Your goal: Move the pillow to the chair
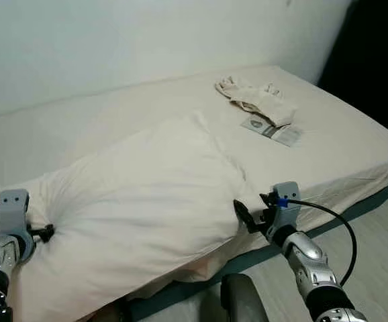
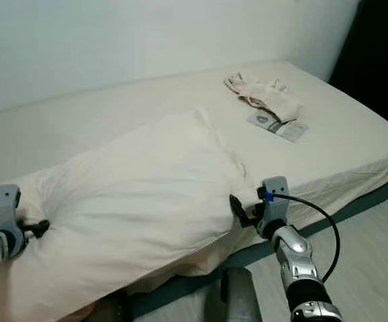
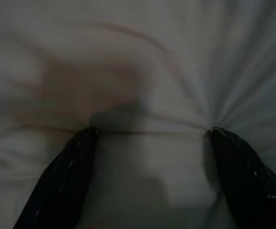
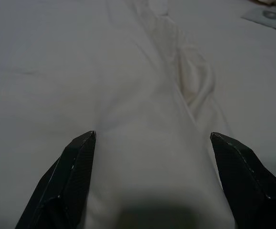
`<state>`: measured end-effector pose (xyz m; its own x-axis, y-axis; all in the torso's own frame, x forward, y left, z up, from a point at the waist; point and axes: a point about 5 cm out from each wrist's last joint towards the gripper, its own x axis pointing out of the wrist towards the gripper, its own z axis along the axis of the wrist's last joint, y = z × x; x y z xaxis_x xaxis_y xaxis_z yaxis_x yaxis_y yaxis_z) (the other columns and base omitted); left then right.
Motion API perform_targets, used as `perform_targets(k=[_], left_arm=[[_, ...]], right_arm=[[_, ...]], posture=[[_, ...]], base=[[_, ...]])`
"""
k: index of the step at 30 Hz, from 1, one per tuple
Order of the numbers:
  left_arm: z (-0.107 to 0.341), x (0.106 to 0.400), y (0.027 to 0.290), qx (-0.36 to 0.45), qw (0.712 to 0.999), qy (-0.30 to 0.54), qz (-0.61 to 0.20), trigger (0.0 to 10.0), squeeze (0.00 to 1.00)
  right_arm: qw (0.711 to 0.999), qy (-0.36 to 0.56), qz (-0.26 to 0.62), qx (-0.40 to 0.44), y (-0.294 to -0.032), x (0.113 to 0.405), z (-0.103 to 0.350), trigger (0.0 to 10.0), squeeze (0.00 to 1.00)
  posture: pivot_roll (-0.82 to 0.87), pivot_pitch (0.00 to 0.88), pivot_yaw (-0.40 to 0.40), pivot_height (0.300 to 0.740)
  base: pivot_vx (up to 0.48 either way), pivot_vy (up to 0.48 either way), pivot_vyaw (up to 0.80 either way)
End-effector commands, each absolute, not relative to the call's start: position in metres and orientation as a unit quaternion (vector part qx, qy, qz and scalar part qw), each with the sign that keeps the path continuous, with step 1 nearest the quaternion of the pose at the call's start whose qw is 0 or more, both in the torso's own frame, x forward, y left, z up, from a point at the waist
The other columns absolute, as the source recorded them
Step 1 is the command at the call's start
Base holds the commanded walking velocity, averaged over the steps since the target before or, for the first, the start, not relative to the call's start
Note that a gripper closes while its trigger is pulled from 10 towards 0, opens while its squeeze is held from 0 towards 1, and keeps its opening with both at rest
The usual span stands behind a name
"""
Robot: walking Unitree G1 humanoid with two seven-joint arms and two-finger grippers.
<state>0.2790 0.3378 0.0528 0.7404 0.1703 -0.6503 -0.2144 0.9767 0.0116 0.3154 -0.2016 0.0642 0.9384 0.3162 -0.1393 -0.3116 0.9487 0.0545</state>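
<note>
A big white pillow (image 1: pixel 140 208) lies on the near part of the bed (image 1: pixel 355 147), hanging slightly over its front edge. My left gripper (image 1: pixel 46 233) presses into the pillow's left end, where the fabric puckers around the fingertips. My right gripper (image 1: pixel 242 215) touches the pillow's right end at the bed's front edge. In the left wrist view the left gripper (image 3: pixel 151 131) is open wide, with creased pillow fabric (image 3: pixel 143 86) between the fingers. The right wrist view shows the right gripper (image 4: pixel 152 134) open just as wide against the pillow (image 4: pixel 128 95).
A crumpled beige cloth (image 1: pixel 258 97) and a flat printed packet (image 1: pixel 271 129) lie on the far right of the bed. A white wall runs behind it, with a dark opening (image 1: pixel 375 60) at the right. Pale floor (image 1: pixel 375 248) lies at lower right, and a grey rounded object (image 1: pixel 241 298) stands below the bed edge.
</note>
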Motion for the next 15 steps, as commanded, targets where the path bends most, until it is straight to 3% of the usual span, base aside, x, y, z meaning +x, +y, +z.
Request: perform_targets(k=[1,2,4,7,15], left_arm=[[0.004,0.244,0.313,-0.09,0.884,0.454,0.069,7.1,1.0],[0.004,0.244,0.313,-0.09,0.884,0.454,0.069,7.1,1.0],[0.002,0.25,0.302,-0.082,0.891,0.443,0.053,0.0,1.0],[0.001,0.253,0.297,-0.078,0.894,0.439,0.047,0.0,1.0],[-0.005,0.269,0.243,-0.086,0.908,0.41,-0.022,0.0,1.0]], right_arm=[[0.983,0.086,0.162,0.024,-0.198,0.313,0.061,10.0,0.0],[0.983,0.086,0.162,0.024,-0.198,0.313,0.061,10.0,0.0],[0.983,0.084,0.163,0.024,-0.197,0.314,0.062,10.0,0.0],[0.983,0.084,0.163,0.024,-0.196,0.315,0.063,10.0,0.0],[0.986,0.074,0.15,0.022,-0.198,0.323,0.071,10.0,0.0]], posture=[[-0.03,0.117,-0.04,0.561],[-0.03,0.117,-0.04,0.561],[-0.04,0.115,-0.038,0.561],[-0.04,0.116,-0.037,0.561],[-0.05,0.12,-0.025,0.561]], base=[[0.0,0.0,0.0],[0.0,0.0,0.0],[0.0,0.0,0.0],[0.0,0.0,0.0],[0.0,0.0,0.0]])
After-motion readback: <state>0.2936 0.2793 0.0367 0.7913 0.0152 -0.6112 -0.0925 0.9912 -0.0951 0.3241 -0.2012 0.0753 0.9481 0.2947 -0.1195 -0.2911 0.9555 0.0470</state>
